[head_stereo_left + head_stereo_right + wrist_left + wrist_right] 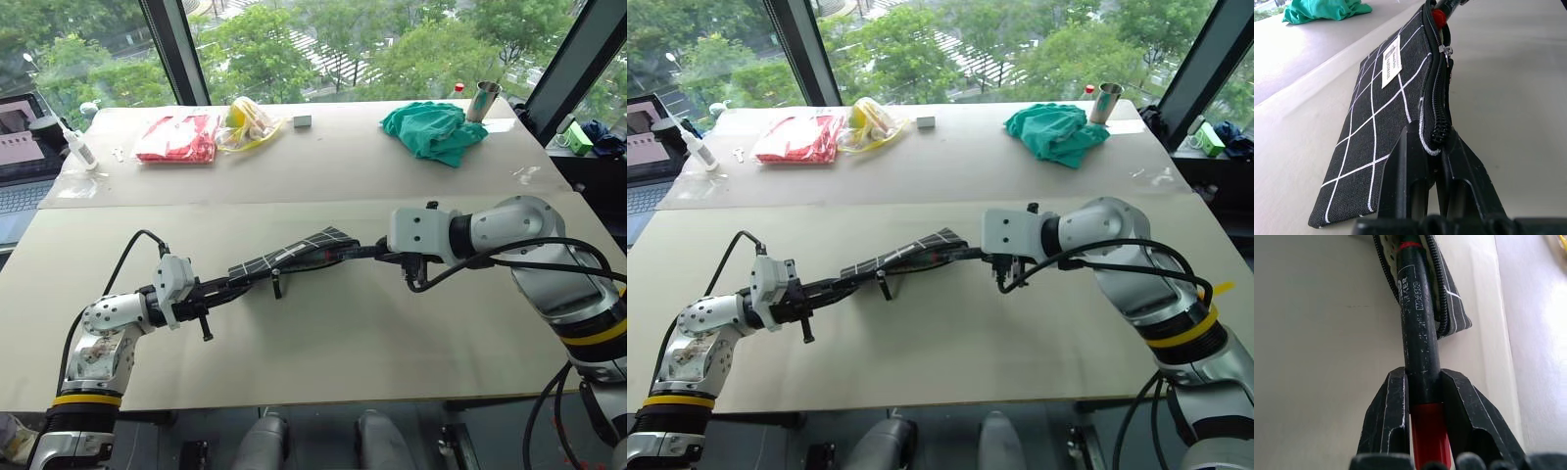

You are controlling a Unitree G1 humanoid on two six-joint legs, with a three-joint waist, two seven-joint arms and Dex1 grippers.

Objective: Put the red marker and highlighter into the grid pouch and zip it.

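Note:
The grid pouch [294,253], black with white lines and a white label, hangs above the table between my two arms, its zipper open. My left gripper [238,276] is shut on one end of the pouch [1381,112], fingers [1410,161] pinching the zipper edge. My right gripper [1422,377] is shut on the red marker [1418,333], a dark barrel with a red end. The marker's front part lies inside the pouch's open mouth [1449,308]. A black zipper pull [277,286] dangles below. The highlighter is out of view.
Along the far side of the table [323,333] lie a red packet [176,137], a yellow-filled plastic bag [250,122], a small white box [302,121], a green cloth [431,130] and a metal cup [487,98]. At the left edge stand a laptop [20,157] and a white bottle [76,147].

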